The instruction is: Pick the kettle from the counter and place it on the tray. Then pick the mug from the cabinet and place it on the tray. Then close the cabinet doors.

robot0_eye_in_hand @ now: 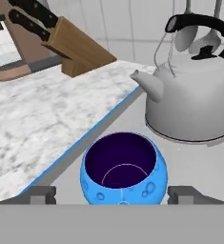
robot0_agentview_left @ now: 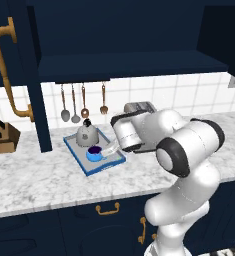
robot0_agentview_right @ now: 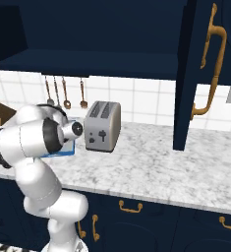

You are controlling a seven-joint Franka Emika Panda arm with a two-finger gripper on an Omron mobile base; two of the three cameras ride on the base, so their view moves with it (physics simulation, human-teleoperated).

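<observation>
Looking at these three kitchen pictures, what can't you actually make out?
- Tray, right base view: the arm hides all but a blue corner, along with what sits on it.
- Gripper, hand view: the bottom edge cuts off its tips either side of the mug, so contact is unclear.
- Mug handle: can't be made out.
- Knife block, left base view: knives too small to count.

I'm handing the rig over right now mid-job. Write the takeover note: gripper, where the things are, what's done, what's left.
Gripper: open, one fingertip on each side of the mug, not closed on it.
Kettle: upright on the tray, done.
Mug: upright on the tray in front of the kettle, apart from it; looks placed.
Cabinet doors: both open, left door and right door swung out over the counter.
Left: lift the gripper clear of the mug, then close both doors.
</observation>
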